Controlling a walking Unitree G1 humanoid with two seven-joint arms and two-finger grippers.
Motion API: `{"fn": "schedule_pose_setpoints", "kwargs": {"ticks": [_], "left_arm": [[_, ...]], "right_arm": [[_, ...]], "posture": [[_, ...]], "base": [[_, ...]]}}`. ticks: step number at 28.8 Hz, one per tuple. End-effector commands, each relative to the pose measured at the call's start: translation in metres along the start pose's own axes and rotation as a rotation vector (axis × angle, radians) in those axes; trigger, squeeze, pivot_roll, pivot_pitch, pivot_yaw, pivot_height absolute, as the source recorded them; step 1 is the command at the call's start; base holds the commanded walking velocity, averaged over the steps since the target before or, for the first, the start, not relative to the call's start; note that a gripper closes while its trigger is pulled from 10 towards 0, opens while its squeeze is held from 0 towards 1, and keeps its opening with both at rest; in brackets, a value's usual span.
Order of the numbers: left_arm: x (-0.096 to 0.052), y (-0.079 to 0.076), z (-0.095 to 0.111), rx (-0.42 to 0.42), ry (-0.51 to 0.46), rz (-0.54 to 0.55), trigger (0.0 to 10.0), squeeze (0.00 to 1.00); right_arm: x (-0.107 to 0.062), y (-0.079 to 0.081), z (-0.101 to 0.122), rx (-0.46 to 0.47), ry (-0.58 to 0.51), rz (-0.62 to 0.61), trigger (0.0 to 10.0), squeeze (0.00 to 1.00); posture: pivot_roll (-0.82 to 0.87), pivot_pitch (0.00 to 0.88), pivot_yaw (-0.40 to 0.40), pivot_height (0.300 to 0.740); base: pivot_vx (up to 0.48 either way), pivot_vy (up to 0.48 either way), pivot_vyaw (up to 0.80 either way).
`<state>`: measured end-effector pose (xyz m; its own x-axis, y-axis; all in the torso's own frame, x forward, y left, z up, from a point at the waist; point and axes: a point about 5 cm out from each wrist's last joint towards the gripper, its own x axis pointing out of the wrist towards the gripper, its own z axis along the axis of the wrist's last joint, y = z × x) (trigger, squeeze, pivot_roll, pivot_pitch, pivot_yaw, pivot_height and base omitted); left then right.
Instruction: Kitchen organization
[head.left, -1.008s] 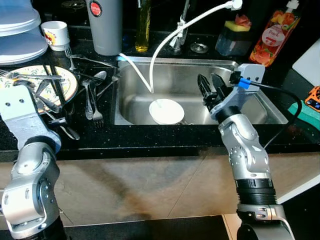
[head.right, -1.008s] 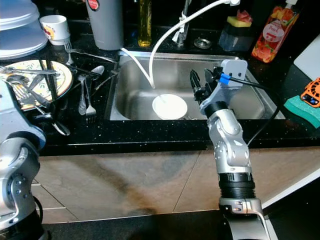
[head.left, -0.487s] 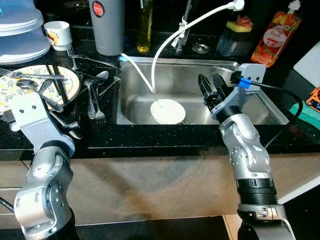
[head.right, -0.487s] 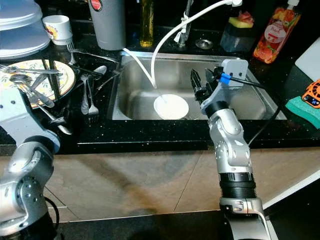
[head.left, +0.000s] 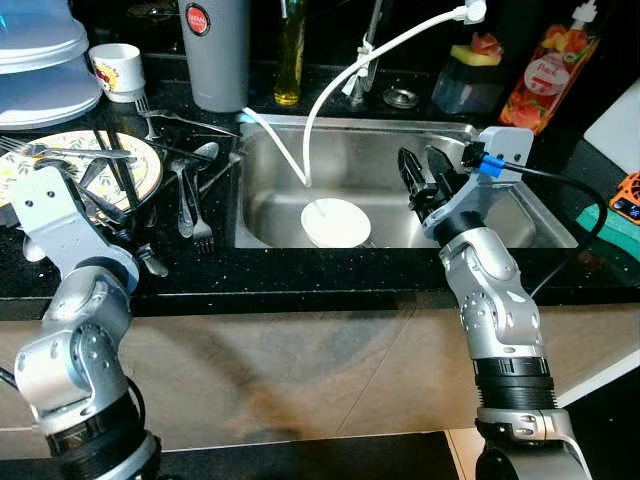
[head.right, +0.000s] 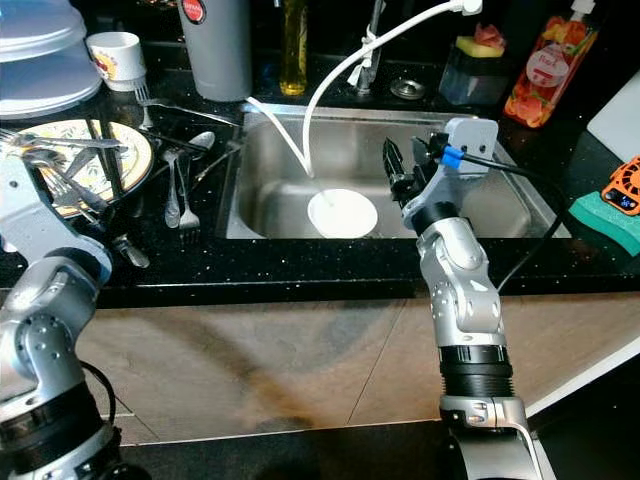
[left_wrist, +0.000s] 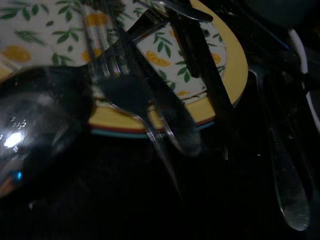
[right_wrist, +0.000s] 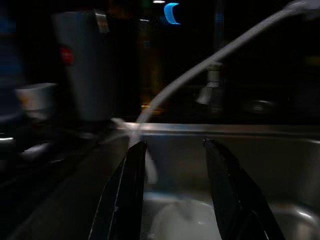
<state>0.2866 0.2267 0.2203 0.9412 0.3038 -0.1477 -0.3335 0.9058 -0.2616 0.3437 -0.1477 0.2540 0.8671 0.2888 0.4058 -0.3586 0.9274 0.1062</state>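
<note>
A yellow-rimmed patterned plate (head.left: 142, 170) lies on the black counter at the left, with a fork, spoon and dark knife (left_wrist: 200, 70) across it. More forks and spoons (head.left: 187, 205) lie between the plate and the steel sink (head.left: 380, 160). A white dish (head.left: 335, 222) sits on the sink floor under a white hose (head.left: 335, 85). My left gripper (head.left: 100, 212) is low at the plate's near edge among the cutlery, its fingers lost against the dark pieces. My right gripper (head.left: 422, 180) hovers over the right of the sink, open with nothing between its fingers (right_wrist: 127, 195).
Stacked pale plates (head.left: 40, 60), a white mug (head.left: 117, 68) and a grey canister (head.left: 212, 50) stand at the back left. An oil bottle (head.left: 290, 50), sponge holder (head.left: 472, 75) and orange soap bottle (head.left: 535, 75) line the back. A green sponge (head.left: 622, 225) lies far right.
My left arm has shifted its pose, the elbow swinging in, while its gripper stays by the plate's near edge. The view has shifted slightly. The right arm has not moved.
</note>
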Motion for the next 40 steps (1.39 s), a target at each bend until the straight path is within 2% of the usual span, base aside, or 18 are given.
{"fn": "schedule_pose_setpoints", "kwargs": {"ticks": [1, 2, 3, 4, 5, 7, 8, 9, 11, 16, 18, 23, 26, 30, 31, 38, 39, 40], "left_arm": [[0.0, -0.003, -0.005, 0.036, 0.02, -0.017, 0.0, 0.0], [-0.001, -0.003, -0.004, 0.047, 0.014, -0.021, 0.0, 0.0], [-0.006, -0.01, -0.001, 0.149, -0.044, -0.062, 3.5, 0.0], [-0.014, -0.022, 0.0, 0.241, -0.102, -0.135, 10.0, 0.0], [-0.02, -0.03, 0.0, 0.301, -0.138, -0.193, 10.0, 0.0], [-0.029, -0.04, -0.002, 0.264, -0.15, -0.273, 10.0, 0.0], [-0.029, -0.04, -0.002, 0.264, -0.15, -0.273, 10.0, 0.0], [-0.033, -0.045, 0.002, 0.211, -0.171, -0.3, 10.0, 0.0], [-0.035, -0.048, 0.008, 0.189, -0.211, -0.302, 10.0, 0.0], [-0.039, -0.053, 0.018, 0.213, -0.301, -0.277, 10.0, 0.0], [-0.039, -0.064, 0.02, 0.243, -0.325, -0.337, 10.0, 0.0], [-0.02, -0.085, 0.018, 0.315, -0.236, -0.453, 10.0, 0.0], [-0.007, -0.092, 0.025, 0.303, -0.151, -0.504, 10.0, 0.0], [0.01, -0.072, 0.024, 0.326, -0.055, -0.33, 10.0, 0.0], [0.007, -0.068, 0.02, 0.331, -0.025, -0.334, 10.0, 1.0], [-0.015, -0.051, 0.004, 0.375, 0.065, -0.332, 10.0, 1.0], [-0.019, -0.05, 0.002, 0.382, 0.078, -0.333, 10.0, 0.0], [-0.021, -0.05, 0.0, 0.385, 0.087, -0.336, 10.0, 0.0]], "right_arm": [[-0.001, 0.005, 0.004, 0.015, -0.005, 0.056, 10.0, 0.0], [-0.001, 0.007, 0.004, 0.023, -0.004, 0.075, 10.0, 0.0], [-0.003, 0.014, 0.005, 0.053, -0.001, 0.136, 10.0, 0.0], [-0.004, 0.021, 0.007, 0.097, -0.005, 0.201, 10.0, 0.0], [-0.005, 0.026, 0.009, 0.129, -0.008, 0.247, 10.0, 0.0], [-0.007, 0.033, 0.016, 0.211, -0.038, 0.31, 10.0, 0.0], [-0.007, 0.033, 0.016, 0.211, -0.038, 0.31, 10.0, 0.0], [-0.007, 0.035, 0.021, 0.279, -0.067, 0.336, 10.0, 0.0], [-0.007, 0.035, 0.026, 0.328, -0.09, 0.349, 10.0, 0.0], [-0.008, 0.03, 0.032, 0.395, -0.118, 0.344, 10.0, 0.0], [-0.009, 0.027, 0.034, 0.423, -0.127, 0.34, 10.0, 0.0], [-0.01, 0.025, 0.032, 0.414, -0.104, 0.34, 10.0, 0.0], [-0.013, 0.028, 0.033, 0.374, -0.091, 0.356, 10.0, 0.0], [-0.016, 0.027, 0.032, 0.362, -0.077, 0.348, 10.0, 0.0], [-0.017, 0.026, 0.032, 0.36, -0.072, 0.343, 10.0, 0.0], [-0.019, 0.026, 0.028, 0.363, -0.055, 0.346, 10.0, 0.0], [-0.018, 0.027, 0.027, 0.364, -0.051, 0.349, 10.0, 0.0], [-0.017, 0.027, 0.027, 0.365, -0.049, 0.351, 10.0, 0.0]], "posture": [[0.12, 0.059, -0.077, 0.74], [0.12, 0.059, -0.077, 0.74], [0.13, 0.061, -0.079, 0.74], [0.13, 0.063, -0.078, 0.74], [0.13, 0.063, -0.078, 0.74], [0.13, 0.063, -0.078, 0.74], [0.13, 0.063, -0.078, 0.74], [0.13, 0.063, -0.078, 0.74], [0.13, 0.062, -0.079, 0.74], [0.13, 0.06, -0.077, 0.74], [0.13, 0.057, -0.077, 0.74], [0.12, 0.053, -0.074, 0.74], [0.11, 0.049, -0.065, 0.74], [0.1, 0.049, -0.052, 0.74], [0.1, 0.052, -0.05, 0.74], [0.12, 0.061, -0.061, 0.74], [0.12, 0.061, -0.061, 0.74], [0.12, 0.061, -0.061, 0.74]], "base": [[0.0, 0.0, 0.0], [0.0, 0.0, 0.0], [0.0, 0.0, 0.0], [0.0, 0.0, 0.0], [0.0, 0.0, 0.0], [0.0, 0.0, 0.0], [0.0, 0.0, 0.0], [0.0, 0.0, 0.0], [0.0, 0.0, 0.0], [0.0, 0.0, 0.0], [0.0, 0.0, 0.0], [0.0, 0.0, 0.0], [0.0, 0.0, 0.0], [0.0, 0.0, 0.0], [0.0, 0.0, 0.0], [0.0, 0.0, 0.0], [0.0, 0.0, 0.0], [0.0, 0.0, 0.0]]}}
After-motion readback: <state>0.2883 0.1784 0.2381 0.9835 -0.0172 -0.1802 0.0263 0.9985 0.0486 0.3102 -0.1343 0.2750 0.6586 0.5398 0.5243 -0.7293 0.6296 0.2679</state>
